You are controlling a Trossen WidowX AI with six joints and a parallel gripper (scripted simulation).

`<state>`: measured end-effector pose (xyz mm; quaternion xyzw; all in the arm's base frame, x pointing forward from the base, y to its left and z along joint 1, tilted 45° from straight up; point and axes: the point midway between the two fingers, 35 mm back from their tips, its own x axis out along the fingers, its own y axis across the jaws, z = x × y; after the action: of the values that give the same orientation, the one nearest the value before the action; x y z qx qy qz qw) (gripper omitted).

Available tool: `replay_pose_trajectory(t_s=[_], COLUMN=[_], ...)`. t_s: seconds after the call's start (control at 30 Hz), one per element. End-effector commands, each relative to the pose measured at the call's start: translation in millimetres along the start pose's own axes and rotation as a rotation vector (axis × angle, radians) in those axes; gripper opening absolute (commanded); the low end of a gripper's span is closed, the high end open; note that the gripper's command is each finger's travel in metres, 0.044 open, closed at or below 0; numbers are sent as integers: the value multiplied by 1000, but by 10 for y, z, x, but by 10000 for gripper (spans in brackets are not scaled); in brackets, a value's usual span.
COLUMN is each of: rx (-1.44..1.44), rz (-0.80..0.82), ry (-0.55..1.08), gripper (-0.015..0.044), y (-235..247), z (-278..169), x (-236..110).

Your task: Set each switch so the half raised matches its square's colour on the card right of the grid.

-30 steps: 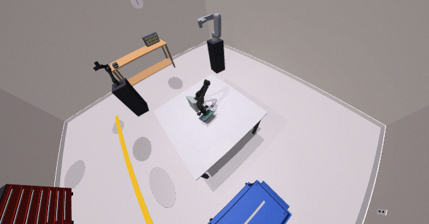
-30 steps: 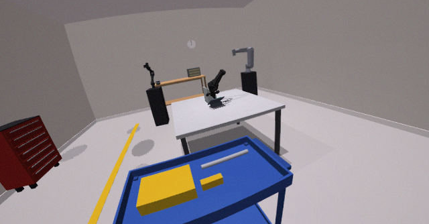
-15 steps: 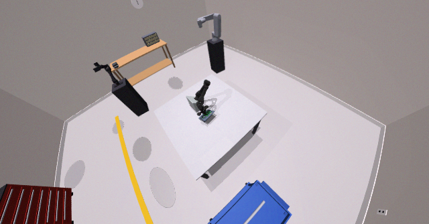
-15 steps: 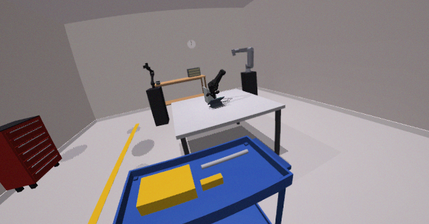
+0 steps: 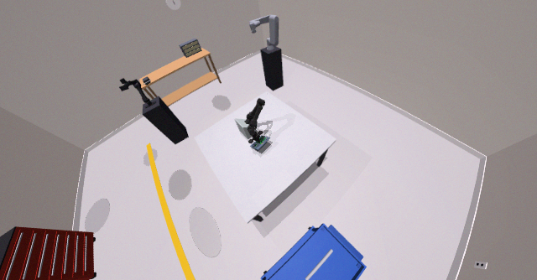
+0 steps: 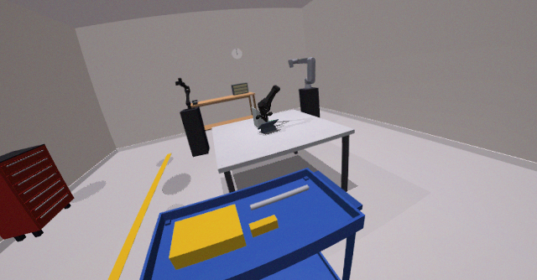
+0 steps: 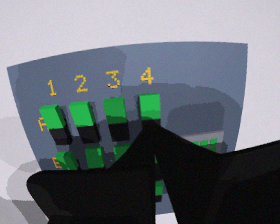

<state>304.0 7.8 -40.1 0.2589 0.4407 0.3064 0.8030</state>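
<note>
Wrist view: claw [image 7: 151, 129] pinched together, empty, tip at switch 4 [image 7: 149, 104].

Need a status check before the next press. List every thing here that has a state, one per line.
Gripper: shut, holding nothing, tip low over the panel at column 4.
Far-row switches 1, 2, 3: green halves lit and showing, dark halves below them.
Far-row switch 4: green half showing, near half hidden by the gripper.
Near-row switches: mostly hidden, state unclear.
Card: largely hidden.

The gripper [image 7: 147, 137] hides the card [image 7: 205, 143] and most near-row switches [image 7: 91, 157].
</note>
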Motion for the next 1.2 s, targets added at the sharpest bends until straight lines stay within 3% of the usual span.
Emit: replay_pose_trajectory(t_s=[0.0,0.27,0.53,0.73,1.0,1.17], rx=[3,-1,3,4,8,8], rz=[-3,0,-6,-7,-4,-3], ry=[2,1,30,31,32,32], gripper=[0,0,0,0,0,0], y=[-3,-2,-11,5,662,714], z=[-6,2,20,19,-165,-191], x=[9,-4,-636,-636,-637,-635])
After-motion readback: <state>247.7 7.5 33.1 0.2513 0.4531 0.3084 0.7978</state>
